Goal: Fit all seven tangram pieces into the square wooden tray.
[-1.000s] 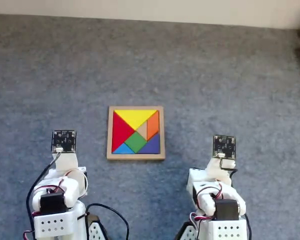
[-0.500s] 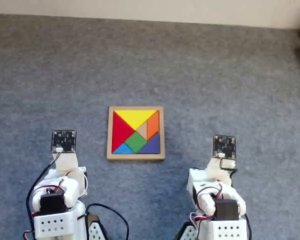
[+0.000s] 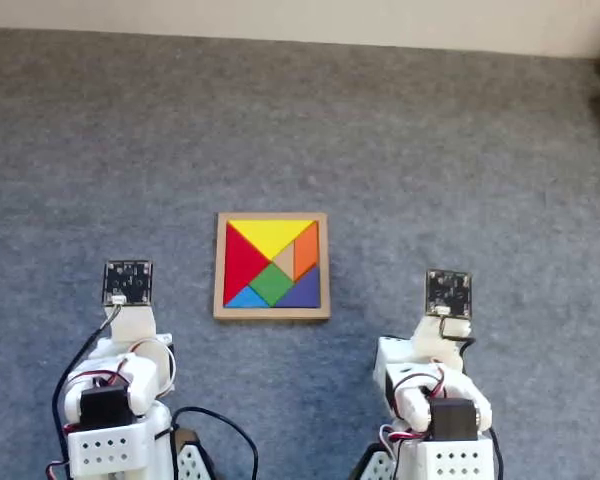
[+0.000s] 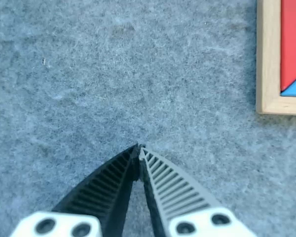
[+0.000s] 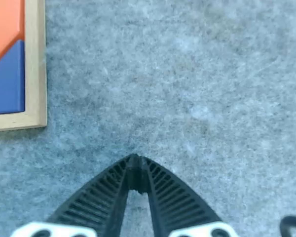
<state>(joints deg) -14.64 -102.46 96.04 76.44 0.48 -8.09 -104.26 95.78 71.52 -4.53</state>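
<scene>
Your square wooden tray (image 3: 221, 266) sits just left of the middle of the high view, flat on the grey felt-like tabletop (image 3: 460, 150). All seven tangram pieces lie inside it and fill the square edge to edge:

- The yellow large triangle (image 3: 270, 236) spans the top side.
- The red large triangle (image 3: 241, 265) fills the left side.
- The orange parallelogram (image 3: 306, 250) stands along the right side.
- The tan small triangle (image 3: 284, 262) sits at the centre, touching the yellow, the orange and the green.
- The green square (image 3: 271, 284) sits on its point, low in the middle.
- The light blue small triangle (image 3: 246, 297) takes the lower left corner.
- The indigo triangle (image 3: 303, 291) takes the lower right corner.

No piece lies on the tabletop outside the tray.

Your two arms are at the bottom of the high view, one on each side of the tray and apart from it: the left arm (image 3: 130, 335) at lower left, the right arm (image 3: 435, 350) at lower right.

In its own wrist view, your left gripper (image 4: 139, 147) hangs over bare tabletop with its jaws pressed together at the tips, pinching nothing, and a tray corner lies well apart from it.

Your right gripper (image 5: 134, 158) is the same: jaws pressed together, nothing between them, over bare tabletop beside another tray corner.
</scene>
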